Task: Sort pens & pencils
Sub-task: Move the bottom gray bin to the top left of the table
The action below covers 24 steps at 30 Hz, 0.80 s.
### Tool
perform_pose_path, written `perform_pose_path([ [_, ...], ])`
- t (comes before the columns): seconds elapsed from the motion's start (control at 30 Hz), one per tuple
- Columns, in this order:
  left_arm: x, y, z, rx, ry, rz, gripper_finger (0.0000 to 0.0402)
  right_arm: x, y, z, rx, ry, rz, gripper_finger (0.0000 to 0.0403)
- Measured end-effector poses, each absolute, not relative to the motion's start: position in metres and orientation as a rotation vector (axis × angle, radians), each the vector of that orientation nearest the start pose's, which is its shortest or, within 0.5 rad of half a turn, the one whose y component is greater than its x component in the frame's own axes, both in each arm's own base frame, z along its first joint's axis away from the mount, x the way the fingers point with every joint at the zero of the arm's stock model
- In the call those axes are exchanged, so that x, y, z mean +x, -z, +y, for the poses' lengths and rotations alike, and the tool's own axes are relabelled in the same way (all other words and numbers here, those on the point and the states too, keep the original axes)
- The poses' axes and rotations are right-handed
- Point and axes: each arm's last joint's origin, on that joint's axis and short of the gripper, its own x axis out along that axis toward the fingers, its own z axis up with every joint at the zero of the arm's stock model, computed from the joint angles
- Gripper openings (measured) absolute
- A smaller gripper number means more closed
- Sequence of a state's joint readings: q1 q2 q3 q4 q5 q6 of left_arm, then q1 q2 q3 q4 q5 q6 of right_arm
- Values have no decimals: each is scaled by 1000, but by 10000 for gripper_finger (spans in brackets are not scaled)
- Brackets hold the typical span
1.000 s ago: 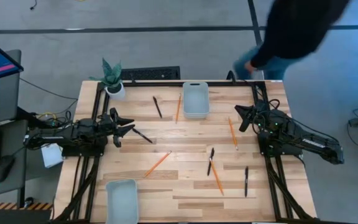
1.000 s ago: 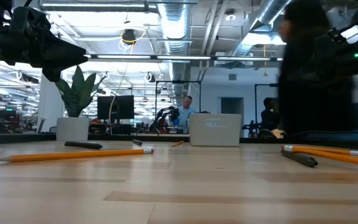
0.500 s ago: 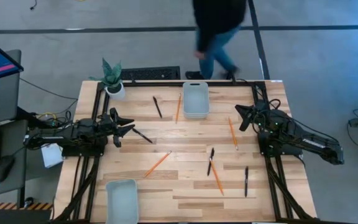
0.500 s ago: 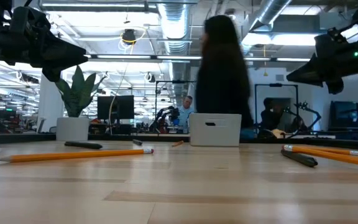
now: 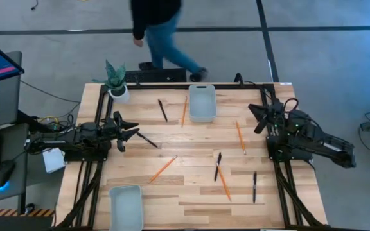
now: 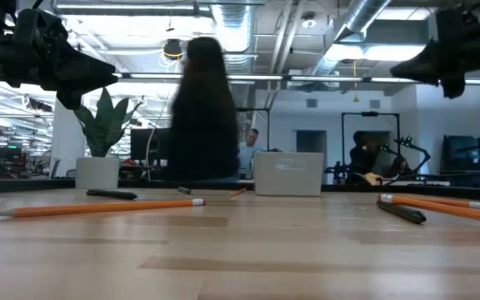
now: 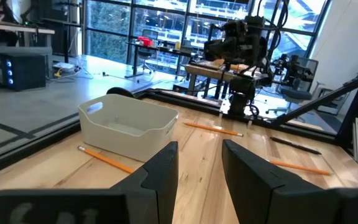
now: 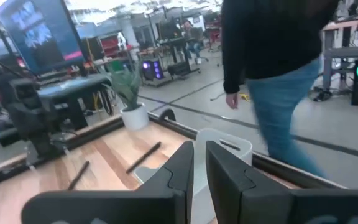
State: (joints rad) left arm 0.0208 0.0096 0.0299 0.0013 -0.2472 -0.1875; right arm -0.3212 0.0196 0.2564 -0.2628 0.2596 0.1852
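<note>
Several black pens lie flat and scattered on the wooden table: one (image 5: 162, 110) near the far bin, one (image 5: 148, 139) just beyond my left gripper, one (image 5: 218, 165) at the middle, one (image 5: 254, 187) near the right side. Orange pencils lie among them (image 5: 184, 111), (image 5: 240, 137), (image 5: 163, 169), (image 5: 223, 183). My left gripper (image 5: 135, 130) (image 7: 201, 180) hovers open at the left side, above the table. My right gripper (image 5: 254, 117) (image 8: 199, 174) hangs high at the right side, pointing toward the far bin, with a narrow gap between its fingers. Neither touches anything.
A white bin (image 5: 202, 102) stands at the far edge, and a second bin (image 5: 126, 205) at the near left corner. A potted plant (image 5: 115, 82) sits at the far left corner, with a keyboard (image 5: 156, 76) beside it. A person (image 5: 162, 25) walks past beyond the far edge.
My right gripper has risen and swung a little toward the table's far right corner. Behind the table, the person has walked from right to left. The pens and pencils have not moved.
</note>
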Motion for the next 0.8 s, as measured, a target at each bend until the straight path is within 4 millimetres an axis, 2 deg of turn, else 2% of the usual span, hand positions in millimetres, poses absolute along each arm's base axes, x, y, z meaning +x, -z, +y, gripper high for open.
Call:
perform_pose_path([
  [0.27, 95, -173, 9, -189, -265, -47, 115, 67, -246, -25, 179, 515, -56, 65],
  [0.57, 95, -173, 9, -189, -265, -47, 115, 84, -272, -21, 184, 403, 118, 65],
  [0.8, 95, -173, 9, -180, -266, -46, 115, 107, -299, -12, 428, 237, 251, 65],
])
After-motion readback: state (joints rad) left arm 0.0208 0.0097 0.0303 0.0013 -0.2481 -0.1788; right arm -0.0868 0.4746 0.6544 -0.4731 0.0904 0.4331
